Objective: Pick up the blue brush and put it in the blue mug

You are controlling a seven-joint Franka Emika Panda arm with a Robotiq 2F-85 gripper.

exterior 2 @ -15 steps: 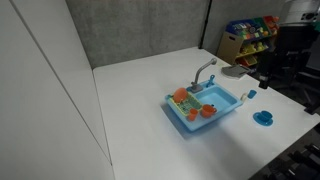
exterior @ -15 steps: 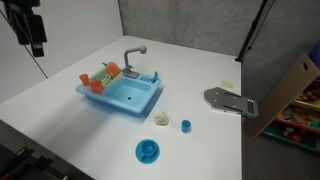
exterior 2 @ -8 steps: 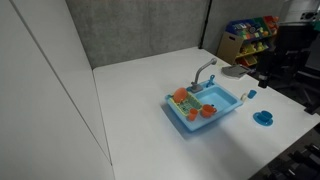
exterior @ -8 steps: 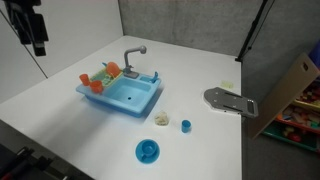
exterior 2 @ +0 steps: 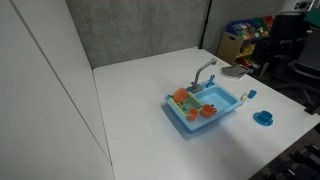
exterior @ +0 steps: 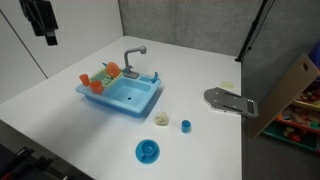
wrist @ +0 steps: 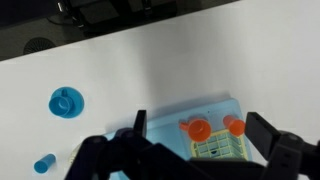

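The blue mug (exterior: 147,151) stands upright on the white table in front of the light-blue toy sink (exterior: 135,99); it also shows in the other views (exterior 2: 264,117) (wrist: 65,102). A slim dark-blue piece on the sink's back rim beside the grey faucet looks like the blue brush (exterior: 153,75), too small to be sure. My gripper (exterior: 49,38) hangs high above the sink. In the wrist view the gripper (wrist: 200,135) is open with nothing between its fingers, and the sink lies far below it.
Two orange cups (wrist: 197,128) and a green-yellow rack (exterior: 110,72) sit in the sink. A tiny teal cup (exterior: 186,125) and a small pale object (exterior: 161,119) lie right of it. A grey flat device (exterior: 230,100) rests near the table's far edge. A toy shelf (exterior 2: 250,35) stands beyond.
The gripper has shifted a little to the right and upward in the exterior view. Nothing on the table has moved.
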